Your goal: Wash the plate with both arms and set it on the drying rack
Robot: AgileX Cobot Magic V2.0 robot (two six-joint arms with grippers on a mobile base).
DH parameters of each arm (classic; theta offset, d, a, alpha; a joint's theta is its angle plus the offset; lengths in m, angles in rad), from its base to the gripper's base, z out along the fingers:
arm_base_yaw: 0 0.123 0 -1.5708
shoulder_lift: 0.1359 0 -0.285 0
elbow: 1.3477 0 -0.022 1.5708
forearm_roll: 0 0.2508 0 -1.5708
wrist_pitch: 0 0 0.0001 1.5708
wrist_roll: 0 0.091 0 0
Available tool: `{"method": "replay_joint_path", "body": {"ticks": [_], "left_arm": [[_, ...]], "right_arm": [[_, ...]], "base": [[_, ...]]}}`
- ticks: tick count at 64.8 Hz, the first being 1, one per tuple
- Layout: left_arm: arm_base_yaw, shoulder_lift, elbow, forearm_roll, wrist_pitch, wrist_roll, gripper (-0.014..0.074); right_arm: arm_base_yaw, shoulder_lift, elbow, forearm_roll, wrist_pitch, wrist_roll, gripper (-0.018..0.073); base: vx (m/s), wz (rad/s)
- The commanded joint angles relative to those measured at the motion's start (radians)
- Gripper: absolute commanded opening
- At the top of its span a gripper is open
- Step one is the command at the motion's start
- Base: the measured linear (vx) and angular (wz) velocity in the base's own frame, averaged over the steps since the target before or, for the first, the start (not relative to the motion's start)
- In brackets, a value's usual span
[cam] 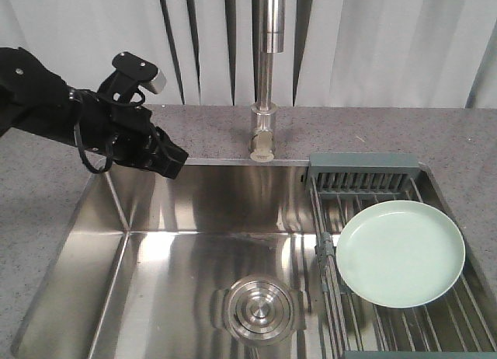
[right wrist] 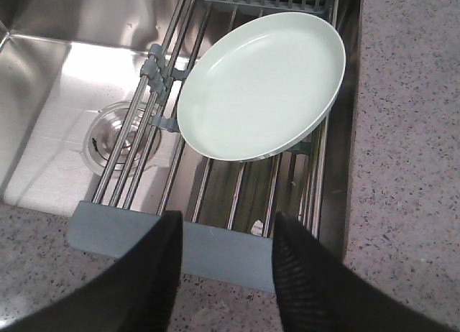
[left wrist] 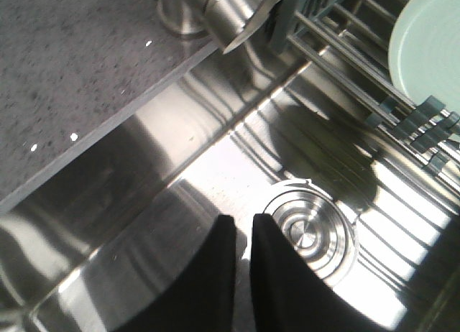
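Observation:
The pale mint-green plate lies flat and upright on the bars of the drying rack, which spans the right end of the sink. My left gripper hovers above the sink's back left corner, far from the plate, and the exterior view shows no right arm. In the left wrist view the left gripper is shut, a thin slit between its fingers and nothing held; the plate is at the top right. In the right wrist view my right gripper is open and empty over the rack's near grey-teal end, short of the plate.
A tall steel faucet rises from the grey speckled counter behind the sink. The steel basin has a round drain strainer at its bottom. Counter runs along the rack's right side.

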Motion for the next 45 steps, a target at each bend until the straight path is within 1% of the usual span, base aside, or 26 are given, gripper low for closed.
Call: {"method": "replay_joint_path", "body": {"ticks": [1,9,13,17,23,30,31,36,39,45], "left_arm": [[-0.003,-0.001,-0.032,-0.188,-0.054,0.175,-0.0009],[-0.004,0.050,-0.032,-0.339,-0.047,0.336,-0.0008],[-0.011,0.070,-0.032,-0.396,-0.043,0.406,-0.0008],[-0.024,0.089,-0.032,-0.432,-0.043,0.486,-0.0008],[-0.055,0.107,-0.032,-0.461,-0.044,0.592,-0.0008],[-0.091,0.122,-0.032,-0.480,-0.059,0.676,-0.0008],[-0.100,0.126,-0.032,-0.487,-0.065,0.700,-0.0008],[-0.122,0.136,-0.032,-0.506,-0.098,0.763,-0.0008],[-0.135,0.142,-0.032,-0.519,-0.123,0.794,-0.0008],[-0.151,0.156,-0.032,-0.548,-0.156,0.832,-0.0008]], "right_arm": [[0.000,0.008,-0.022,0.000,-0.051,-0.003,0.0291],[0.000,0.008,-0.022,0.000,-0.051,-0.003,0.0291],[0.000,0.008,-0.022,0.000,-0.051,-0.003,0.0291],[0.000,0.008,-0.022,0.000,-0.051,-0.003,0.0291],[0.000,0.008,-0.022,0.000,-0.051,-0.003,0.0291],[0.000,0.008,-0.022,0.000,-0.051,-0.003,0.0291],[0.000,0.008,-0.022,0.000,-0.051,-0.003,0.0291],[0.000,0.008,-0.022,0.000,-0.051,-0.003,0.0291],[0.000,0.008,-0.022,0.000,-0.051,-0.003,0.0291],[0.000,0.008,-0.022,0.000,-0.051,-0.003,0.0291]], "base": [[0.00,0.00],[0.00,0.00],[0.00,0.00],[0.00,0.00],[0.00,0.00],[0.00,0.00],[0.00,0.00],[0.00,0.00],[0.00,0.00],[0.00,0.00]]}}
